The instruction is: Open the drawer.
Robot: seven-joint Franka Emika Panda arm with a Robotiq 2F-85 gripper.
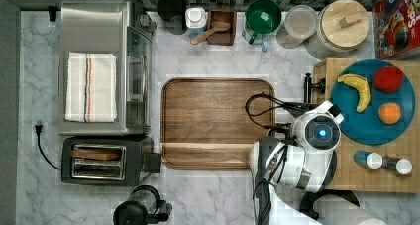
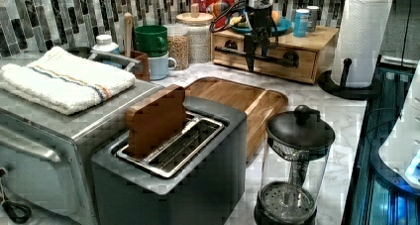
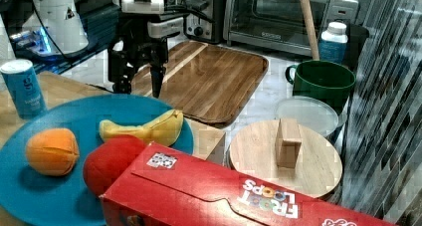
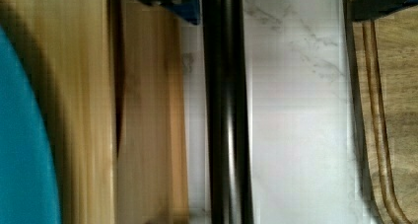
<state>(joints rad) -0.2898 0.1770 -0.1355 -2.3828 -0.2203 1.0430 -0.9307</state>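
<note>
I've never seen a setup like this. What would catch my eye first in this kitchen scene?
Probably the white robot arm, its gripper open astride the long black bar handle of the light bamboo-wood drawer. Next, the round blue plate on top of that drawer unit, carrying a yellow banana, a red fruit and an orange fruit. At the top view's centre lies a dark brown wooden serving tray.

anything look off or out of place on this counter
Nothing spilled, tipped or broken. One oddity: the toaster holds a toast-shaped wooden block rather than bread. The gripper is at the drawer handle.
</note>
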